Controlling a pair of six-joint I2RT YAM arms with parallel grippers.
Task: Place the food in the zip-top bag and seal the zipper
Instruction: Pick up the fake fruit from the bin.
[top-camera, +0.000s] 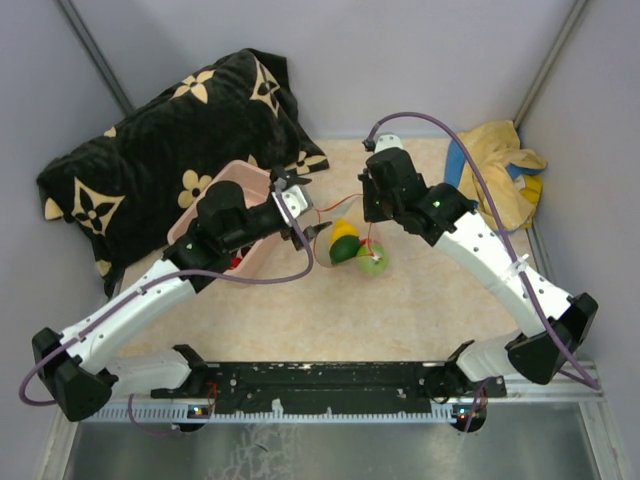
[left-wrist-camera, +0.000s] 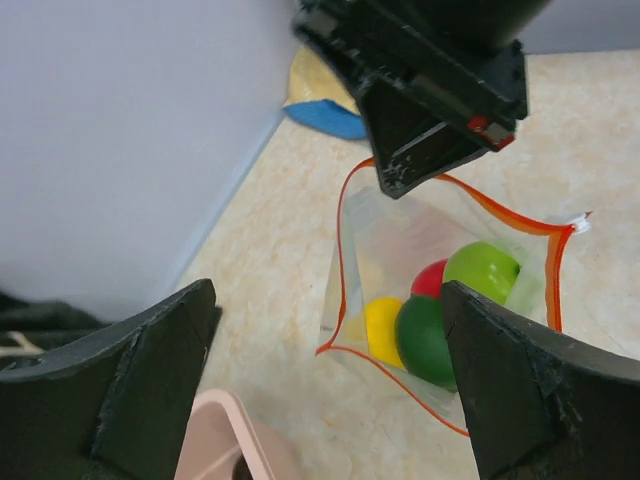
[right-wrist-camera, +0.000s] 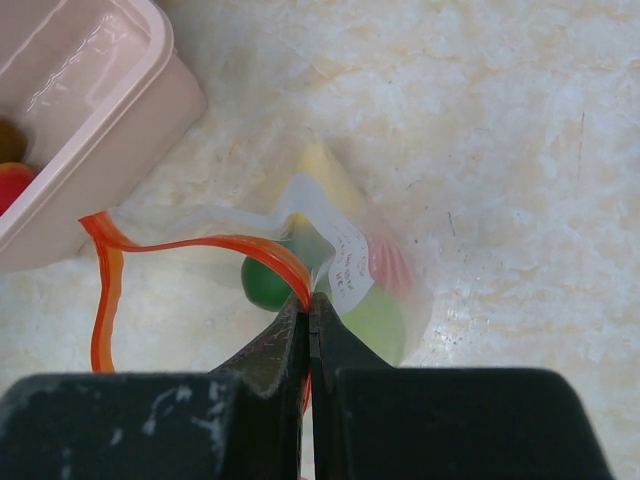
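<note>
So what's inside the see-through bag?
Four toy foods show through the open zip-top bag: a yellow one, a dark green one, a light green one and a red one, mostly hidden behind the greens. Anything underneath them is covered.

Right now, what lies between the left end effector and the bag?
Only bare table reaches the bag, per the left wrist view; the pink tub sits beneath the left end effector.

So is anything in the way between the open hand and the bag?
No, nothing visible. The left hand is open, with the mouth of the zip-top bag gaping ahead of it. The right hand is shut on the zipper at the far side, not between them.
</note>
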